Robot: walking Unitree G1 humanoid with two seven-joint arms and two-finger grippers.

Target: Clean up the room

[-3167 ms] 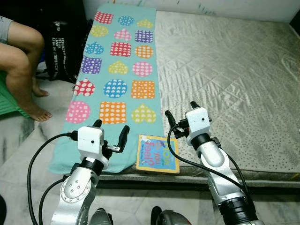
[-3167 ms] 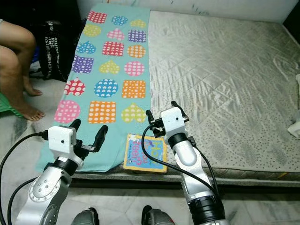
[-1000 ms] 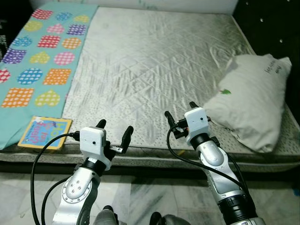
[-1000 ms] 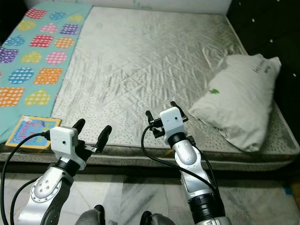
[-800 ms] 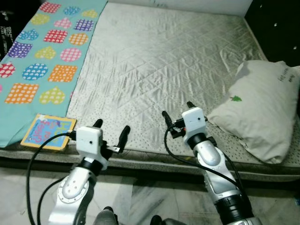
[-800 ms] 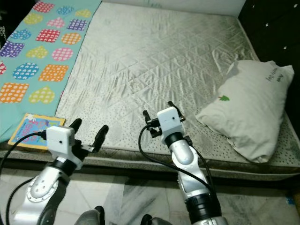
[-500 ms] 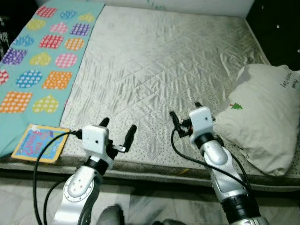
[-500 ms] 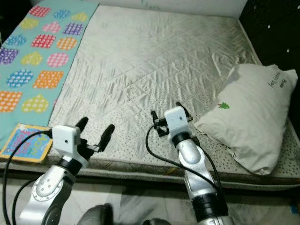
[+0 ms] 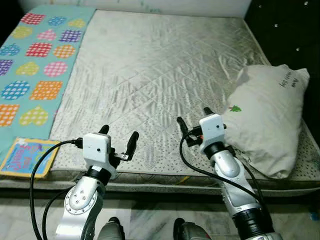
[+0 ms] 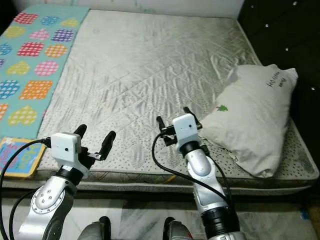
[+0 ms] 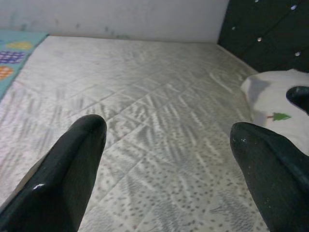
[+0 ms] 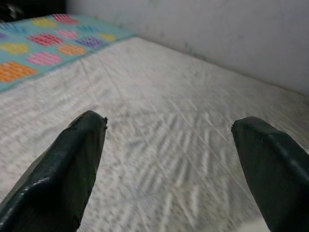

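- Head views, layout: pillow (image 9: 265,117) lies on the grey quilted mattress (image 9: 155,65) at the robot's right, against the dark headboard (image 9: 285,30). Its long axis runs from the near mattress edge up and away toward the headboard. A small green tree print marks its inner face.
- Head views, right arm: right gripper (image 9: 193,123) hovers over the near edge of the mattress, its 2 black fingers spread and holding nothing. The pillow's inner corner sits just beside it, on its right; I cannot tell whether they touch.
- Head views, left arm: left gripper (image 9: 118,136) hovers over the near edge further left, its 2 fingers likewise spread and empty. It is well apart from the pillow, with the right gripper between them.
- Head views, other items: children's book (image 9: 22,157) lies at the near left corner, partly on the teal patterned mat (image 9: 35,65), well left of the left gripper.
- Left wrist view: both fingers (image 11: 63,174) are parted over bare mattress; the pillow (image 11: 273,104) with its tree print lies ahead and off to one side.
- Right wrist view: fingers (image 12: 63,169) are parted over bare mattress (image 12: 159,145), pointing across toward the teal patterned mat (image 12: 43,53) and the wall (image 12: 217,29).
- Judgement: the right arm is the nearer to the pillow and the left arm to the book. Reaching the pillow would call for the right gripper to turn rightward, since it points across the bed, not at the pillow.
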